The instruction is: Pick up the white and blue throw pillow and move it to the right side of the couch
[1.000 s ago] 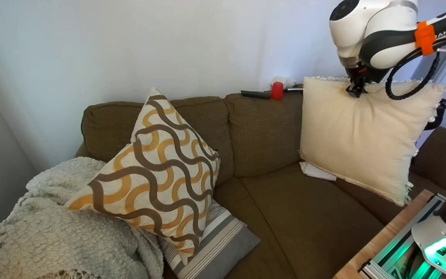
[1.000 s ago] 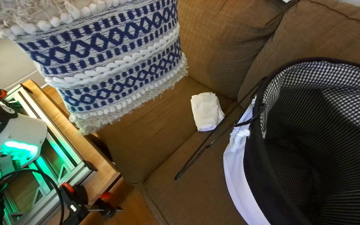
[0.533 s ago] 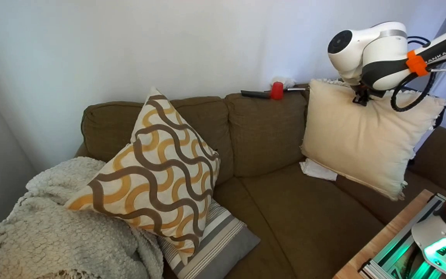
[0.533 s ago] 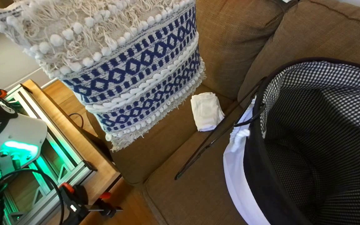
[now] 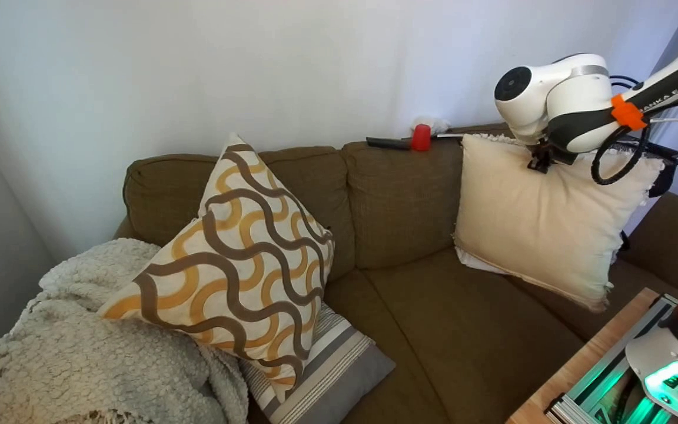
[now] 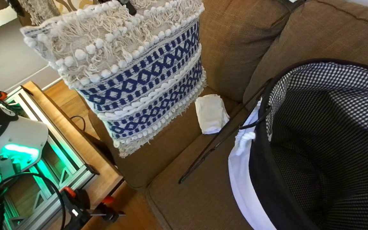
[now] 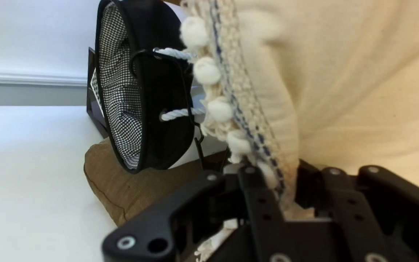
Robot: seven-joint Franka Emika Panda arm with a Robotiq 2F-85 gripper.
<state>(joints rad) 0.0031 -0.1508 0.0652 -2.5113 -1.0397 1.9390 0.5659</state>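
The throw pillow hangs upright, tilted slightly, above the couch seat. Its plain cream back (image 5: 539, 229) faces an exterior view; its white and blue patterned front with pom-poms and fringe (image 6: 133, 73) shows in an exterior view. My gripper (image 5: 542, 162) is shut on the middle of its top edge. In the wrist view the pillow (image 7: 358, 91) runs down between the fingers (image 7: 286, 178), pinched at its pom-pom edge. The brown couch (image 5: 433, 318) lies below, also in an exterior view (image 6: 184, 198). Whether the pillow's lower edge touches the seat I cannot tell.
A black hamper with checked lining (image 6: 267, 166) stands on the couch near the pillow. A folded white cloth (image 6: 212, 113) lies on the seat. A patterned pillow (image 5: 245, 259), a grey striped pillow (image 5: 339, 371) and a fleece blanket (image 5: 109, 335) are at the far end. A long black and red tool (image 5: 421, 138) sits on the backrest.
My gripper has come down with the pillow in it. In an exterior view the pillow has shifted right and down, its top edge and the gripper tip now showing. The other things have not moved.
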